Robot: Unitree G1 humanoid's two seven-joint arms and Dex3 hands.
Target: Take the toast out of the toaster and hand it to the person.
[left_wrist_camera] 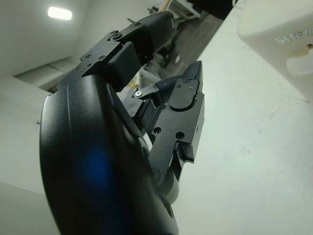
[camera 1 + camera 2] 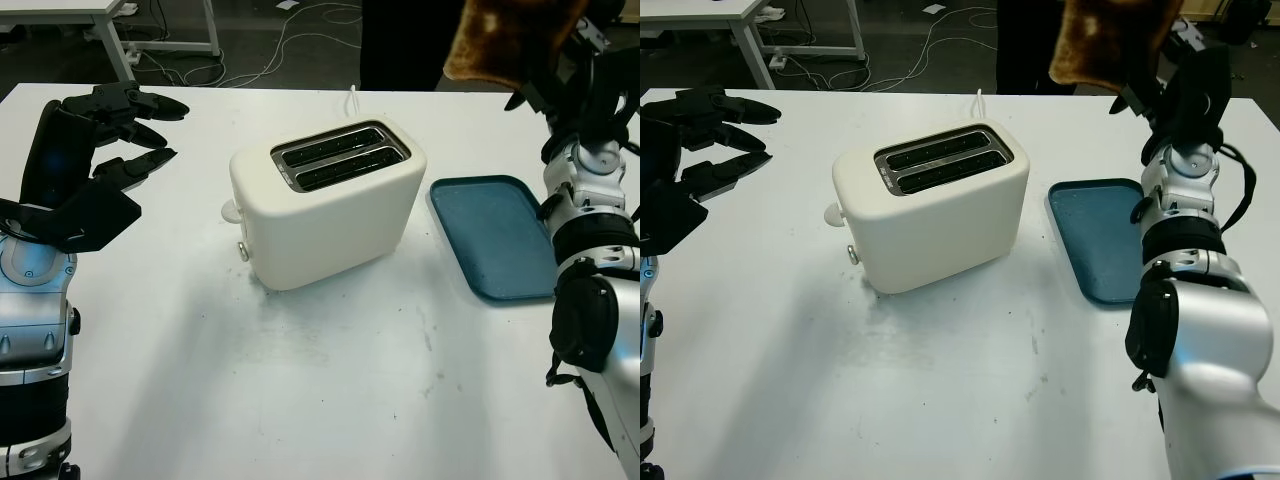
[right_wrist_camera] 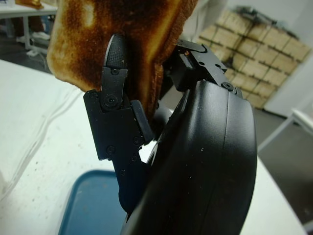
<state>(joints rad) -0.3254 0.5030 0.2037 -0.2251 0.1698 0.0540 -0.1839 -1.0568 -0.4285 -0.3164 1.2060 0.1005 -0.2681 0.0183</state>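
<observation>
Toast [image 2: 1110,38] out of toaster, raised high over desk's far right edge, so person beyond that edge can take it.

Desk [image 2: 330,400]: white, carries everything.

Toaster [image 2: 330,200]: near desk centre, both slots up and dark; look empty, I judge.

Blue tray [image 2: 495,235]: flat by right edge, just beside toaster, bare.

My right hand [image 3: 146,98]: fingers clamped on toast's lower part, one finger [image 3: 115,54] pressing browned face.

My left hand [image 2: 95,165]: open, holding nothing, above left edge, clear of toaster.
</observation>
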